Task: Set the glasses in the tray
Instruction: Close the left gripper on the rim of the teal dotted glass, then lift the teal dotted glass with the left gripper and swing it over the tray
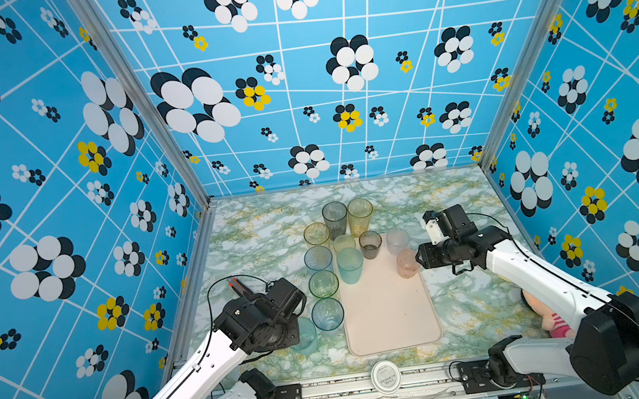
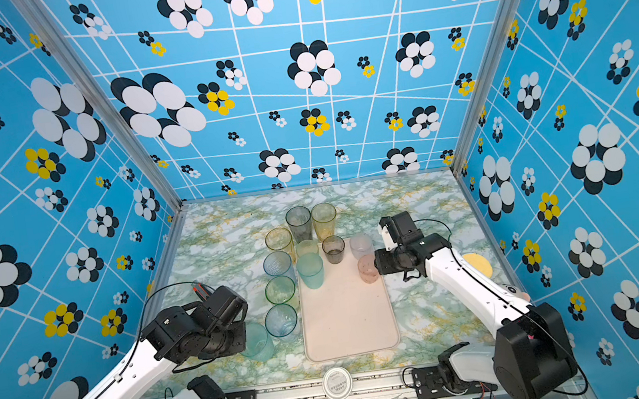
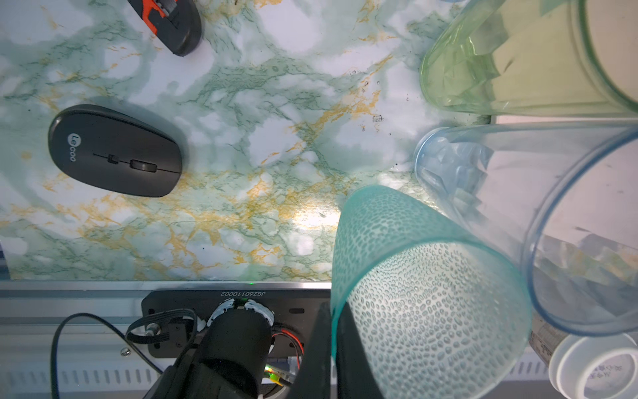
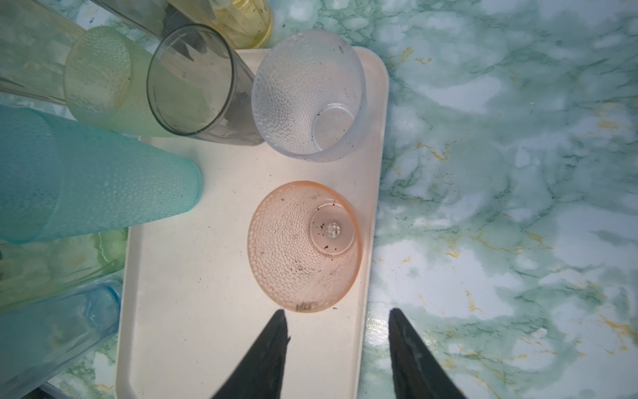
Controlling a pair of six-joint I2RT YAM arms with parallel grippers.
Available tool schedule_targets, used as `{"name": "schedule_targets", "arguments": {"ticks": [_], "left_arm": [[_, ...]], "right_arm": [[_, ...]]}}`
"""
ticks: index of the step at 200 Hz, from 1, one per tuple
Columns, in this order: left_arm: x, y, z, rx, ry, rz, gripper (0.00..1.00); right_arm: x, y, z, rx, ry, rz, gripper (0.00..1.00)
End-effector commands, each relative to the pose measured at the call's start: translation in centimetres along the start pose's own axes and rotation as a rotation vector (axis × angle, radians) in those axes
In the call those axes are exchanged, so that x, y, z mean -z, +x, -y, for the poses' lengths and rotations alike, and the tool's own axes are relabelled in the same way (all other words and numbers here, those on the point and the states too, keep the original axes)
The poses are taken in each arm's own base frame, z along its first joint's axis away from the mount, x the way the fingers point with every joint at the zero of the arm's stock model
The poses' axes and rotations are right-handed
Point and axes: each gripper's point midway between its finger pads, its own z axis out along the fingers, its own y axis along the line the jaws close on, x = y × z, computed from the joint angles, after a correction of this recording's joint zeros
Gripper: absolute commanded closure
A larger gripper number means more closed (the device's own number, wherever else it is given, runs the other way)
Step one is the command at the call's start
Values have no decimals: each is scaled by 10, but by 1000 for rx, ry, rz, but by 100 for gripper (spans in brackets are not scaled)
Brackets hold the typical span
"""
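The cream-pink tray [image 1: 392, 316] [image 2: 346, 322] lies mid-table. On its far end stand a pink glass [image 1: 406, 263] [image 4: 303, 245], a clear one [image 1: 397, 240] [image 4: 307, 93], a smoky one [image 1: 370, 244] and a tall teal one [image 1: 349, 265]. Other glasses stand along its left side and behind it. My right gripper [image 4: 337, 311] [image 1: 421, 257] is open over the tray's right rim, just short of the pink glass, holding nothing. My left gripper [image 3: 333, 307] is shut on the wall of a dimpled teal glass [image 3: 414, 293] [image 1: 304, 336] left of the tray's near end.
A blue glass [image 1: 327, 313] and a green one [image 1: 323, 284] stand close to the held glass. A black mouse [image 3: 115, 150] and an orange-black tool [image 1: 239, 286] lie at left. A white lid [image 1: 386, 376] sits on the front rail. A doll [image 1: 552, 321] and a yellow disc [image 2: 479, 263] lie at right.
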Motion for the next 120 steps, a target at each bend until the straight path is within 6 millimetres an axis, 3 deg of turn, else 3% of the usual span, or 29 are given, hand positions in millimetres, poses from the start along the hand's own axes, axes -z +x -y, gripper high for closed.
{"name": "schedule_targets", "arguments": {"ticks": [1,36,65,94,120], "left_arm": [[17,8,-13,-25,-31,-9,100],[35,20,-31,-19,-65,-28,100],[61,18,-40,-14,-64,19,100],[98,-7,-34,-69,-54,112,100],[134,-48,-12,-172,-48,209,100]], "right_arm": [[6,-3,-2,12,-16,7,50],[9,-5,-3,12,-15,10,50],[12,-9,-4,16,-16,24,50],[25,-17,-3,23,0,54,51],[41,-24,-5,27,-6,92,54]]}}
